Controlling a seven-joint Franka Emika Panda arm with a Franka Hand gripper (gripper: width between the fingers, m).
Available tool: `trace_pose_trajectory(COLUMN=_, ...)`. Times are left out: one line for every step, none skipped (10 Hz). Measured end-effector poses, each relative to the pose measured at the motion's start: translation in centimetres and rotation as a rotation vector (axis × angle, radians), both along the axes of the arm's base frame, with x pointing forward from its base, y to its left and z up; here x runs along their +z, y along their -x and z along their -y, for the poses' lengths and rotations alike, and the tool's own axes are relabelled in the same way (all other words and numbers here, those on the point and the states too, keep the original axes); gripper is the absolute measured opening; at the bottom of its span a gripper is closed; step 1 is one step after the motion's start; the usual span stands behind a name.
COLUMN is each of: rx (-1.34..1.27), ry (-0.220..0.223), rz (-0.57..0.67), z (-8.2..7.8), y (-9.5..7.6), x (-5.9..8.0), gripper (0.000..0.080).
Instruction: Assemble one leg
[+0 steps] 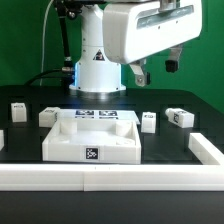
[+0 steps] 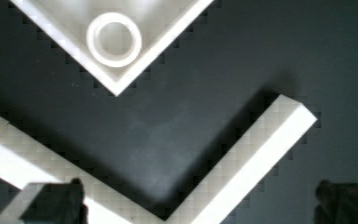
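Observation:
Several small white legs with marker tags lie on the black table in the exterior view: one at the left (image 1: 18, 110), one beside the panel's left corner (image 1: 47, 116), one at its right (image 1: 148, 120) and one further right (image 1: 180, 116). The large white tray-like panel (image 1: 68, 137) lies in the middle. My gripper (image 1: 154, 68) hangs high above the white rail's corner, open and empty. In the wrist view the gripper (image 2: 197, 205) is open, with dark fingertips (image 2: 51, 205) at either side and nothing between them. No leg shows there.
The marker board (image 1: 97, 114) lies at the robot's base behind the panel. A white rail (image 1: 110, 178) runs along the front and up the right side (image 1: 205, 150). The wrist view shows its corner (image 2: 256, 150) and a panel corner with a round hole (image 2: 114, 60).

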State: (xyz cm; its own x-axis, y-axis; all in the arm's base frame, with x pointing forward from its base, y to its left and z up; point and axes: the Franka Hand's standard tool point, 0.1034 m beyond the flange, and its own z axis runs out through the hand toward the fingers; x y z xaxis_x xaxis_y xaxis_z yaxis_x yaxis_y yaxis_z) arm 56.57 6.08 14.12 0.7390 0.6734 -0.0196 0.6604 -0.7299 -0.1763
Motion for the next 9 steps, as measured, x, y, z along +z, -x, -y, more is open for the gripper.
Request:
trace_pose_trajectory(rx=-0.007, ry=-0.006, rz=-0.001, z=-0.03, y=-0.11, x=0.05, gripper=0.0649)
trace_pose_trajectory(rx=-0.008, ry=-0.006, rz=-0.002, z=-0.01, y=-0.11, x=0.05, gripper=0.0649)
trace_pose_trajectory(rx=-0.009, ry=-0.007, rz=-0.003, z=0.04, y=-0.09, x=0.04, gripper=0.0649)
trace_pose_trajectory(rx=-0.009, ry=-0.006, rz=-0.002, z=0.07, y=-0.1, x=0.03, gripper=0.0649)
trace_pose_trajectory(rx=-0.009, ry=-0.006, rz=-0.002, z=0.07, y=-0.1, x=0.02, gripper=0.0649)
trace_pose_trajectory(rx=-0.009, ry=-0.006, rz=-0.002, z=0.08, y=-0.1, x=0.0, gripper=0.0649)
trace_pose_trajectory(rx=-0.009, ry=-0.006, rz=-0.002, z=0.08, y=-0.1, x=0.0, gripper=0.0649)
trace_pose_trajectory(rx=-0.009, ry=-0.006, rz=-0.003, z=0.08, y=-0.09, x=-0.01, gripper=0.0649)
trace_pose_trajectory(rx=-0.009, ry=-0.006, rz=-0.003, z=0.08, y=-0.09, x=-0.02, gripper=0.0649)
